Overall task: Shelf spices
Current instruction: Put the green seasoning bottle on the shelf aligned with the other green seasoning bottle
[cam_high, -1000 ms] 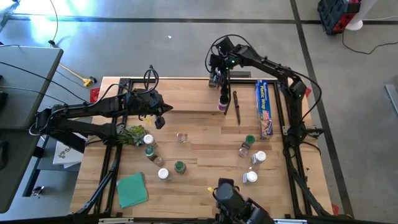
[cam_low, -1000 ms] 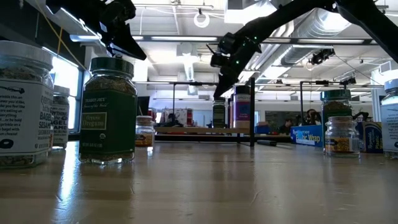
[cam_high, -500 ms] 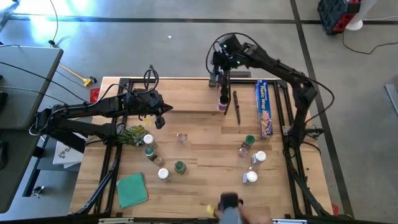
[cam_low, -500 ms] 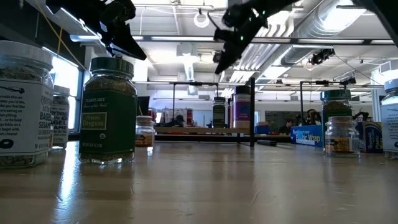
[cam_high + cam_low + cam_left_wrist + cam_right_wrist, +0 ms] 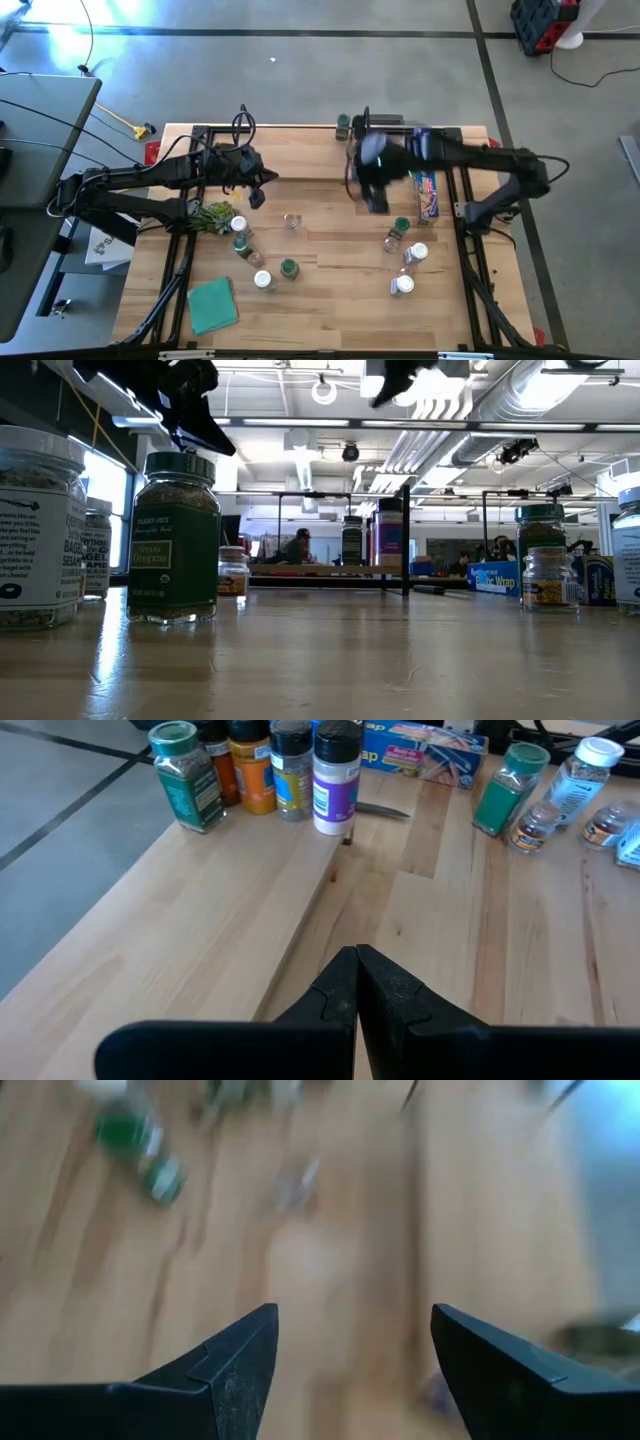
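Observation:
The shelf (image 5: pixel 300 155) is a light-wood board at the table's far middle. Several spices stand on it in a row: a green jar (image 5: pixel 185 775), an orange one (image 5: pixel 250 765), a dark-lidded one (image 5: pixel 292 765) and a purple-labelled one (image 5: pixel 335 775). Loose jars stand on the table in a left group (image 5: pixel 241 243) and a right group (image 5: pixel 405 250). My left gripper (image 5: pixel 262 190) hangs shut over the shelf's left part, holding nothing. My right gripper (image 5: pixel 350 1350) is open and blurred above the table's middle (image 5: pixel 372 185), with nothing between its fingers.
A blue wrap box (image 5: pixel 427 185) lies right of the shelf, partly under my right arm. A green leafy bunch (image 5: pixel 208 213) lies at the left and a green cloth (image 5: pixel 212 305) at the near left. A clear jar (image 5: pixel 292 220) stands alone mid-table.
My right gripper has swung fast from above the shelf's far right end toward the table's near side and middle, rising and staying open. The purple-labelled jar stays standing on the shelf.

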Robot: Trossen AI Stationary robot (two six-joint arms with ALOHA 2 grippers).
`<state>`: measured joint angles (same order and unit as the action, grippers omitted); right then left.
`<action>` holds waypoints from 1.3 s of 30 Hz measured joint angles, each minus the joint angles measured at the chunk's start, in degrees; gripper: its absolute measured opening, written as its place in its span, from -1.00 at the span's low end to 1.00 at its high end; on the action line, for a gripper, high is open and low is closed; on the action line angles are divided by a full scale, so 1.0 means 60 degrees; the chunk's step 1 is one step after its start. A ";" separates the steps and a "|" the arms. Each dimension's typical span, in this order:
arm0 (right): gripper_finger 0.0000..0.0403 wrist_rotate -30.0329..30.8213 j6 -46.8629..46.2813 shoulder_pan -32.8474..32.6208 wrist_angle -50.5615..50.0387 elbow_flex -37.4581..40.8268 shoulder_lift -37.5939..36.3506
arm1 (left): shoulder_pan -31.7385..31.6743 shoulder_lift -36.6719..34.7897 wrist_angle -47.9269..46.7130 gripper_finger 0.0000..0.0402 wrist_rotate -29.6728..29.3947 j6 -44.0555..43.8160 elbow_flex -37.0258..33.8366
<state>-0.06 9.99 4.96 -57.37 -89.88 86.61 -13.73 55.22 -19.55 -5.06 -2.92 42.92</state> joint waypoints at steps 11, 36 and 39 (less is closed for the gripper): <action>0.28 -0.1024 0.1167 -0.1967 -0.2157 0.3319 -0.1442 | 0.0054 -0.0001 0.0038 -1.00 -0.0030 0.0008 0.0000; 0.28 0.0009 -0.1429 -0.2044 -0.2602 0.3384 -0.1056 | 0.0043 -0.0004 0.0964 -1.00 -0.0113 0.0004 0.0000; 0.28 -0.0469 -0.5228 -0.1551 -0.2590 0.3061 -0.1058 | 0.0043 -0.0004 0.0962 -1.00 -0.0110 0.0004 0.0000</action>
<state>-2.88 -21.38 -4.34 -72.92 -71.51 80.26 -13.47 55.20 -13.78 -5.72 -2.90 42.92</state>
